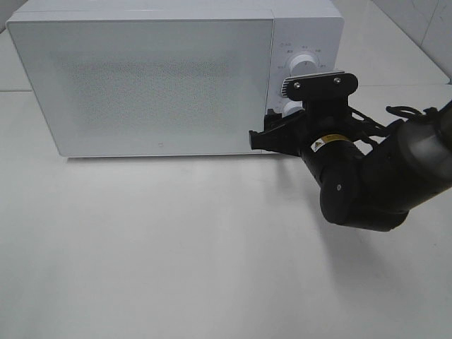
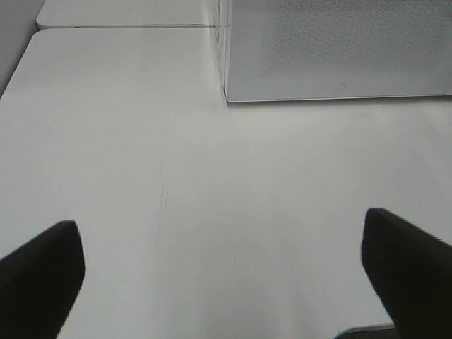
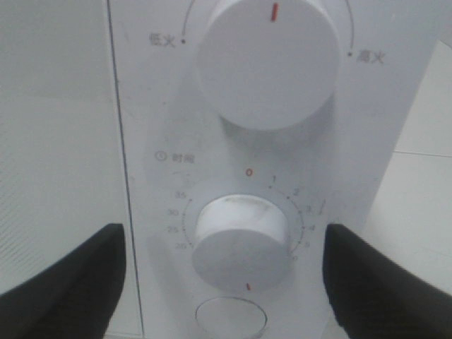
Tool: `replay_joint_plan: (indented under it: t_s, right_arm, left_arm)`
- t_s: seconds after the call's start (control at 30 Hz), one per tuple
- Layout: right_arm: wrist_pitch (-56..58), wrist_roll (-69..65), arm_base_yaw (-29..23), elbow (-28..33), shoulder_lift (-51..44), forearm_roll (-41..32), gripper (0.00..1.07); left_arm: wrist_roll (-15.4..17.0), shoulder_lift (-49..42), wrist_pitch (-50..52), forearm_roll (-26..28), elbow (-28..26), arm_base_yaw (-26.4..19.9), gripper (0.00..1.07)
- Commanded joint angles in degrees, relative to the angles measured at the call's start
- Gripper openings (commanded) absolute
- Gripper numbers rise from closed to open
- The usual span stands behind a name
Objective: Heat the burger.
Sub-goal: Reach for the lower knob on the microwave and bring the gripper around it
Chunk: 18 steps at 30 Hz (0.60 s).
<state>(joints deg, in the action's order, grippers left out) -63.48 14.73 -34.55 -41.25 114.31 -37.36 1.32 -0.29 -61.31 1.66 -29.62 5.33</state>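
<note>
The left gripper [image 2: 222, 265] hung over the table [image 2: 212, 183], jaws apart, holding nothing. The microwave door [image 1: 141, 78] was closed. The burger was not visible, presumably inside. The right gripper [image 3: 226, 282] straddled the timer dial [image 3: 240, 236], jaws apart, not touching it. Timer-setting was judged in hand; next, the jaws must close squarely on the dial.

One microwave [image 1: 141, 78], bearing a top knob [image 3: 263, 63] and a bottom knob [image 3: 240, 244] (two in all), plus one button [image 3: 232, 318]. A left gripper [image 2: 220, 226] and a right gripper [image 3: 224, 236]: two. One arm [image 1: 381, 176] in the high view.
</note>
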Motion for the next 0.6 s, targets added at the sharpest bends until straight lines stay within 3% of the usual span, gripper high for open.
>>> replay_joint_plan:
  t_s: [0.03,0.6]
  right_arm:
    - [-0.11,-0.23,0.69,-1.26,0.57,0.69,0.75]
    - [-1.43,-1.55,1.83,-4.76,2.92,1.55,0.74]
  left_arm:
    - [0.11,-0.92,-0.06,0.4,0.0,-0.11,1.0]
    - [0.0,-0.92,-0.06,0.4,0.0,-0.11,1.0]
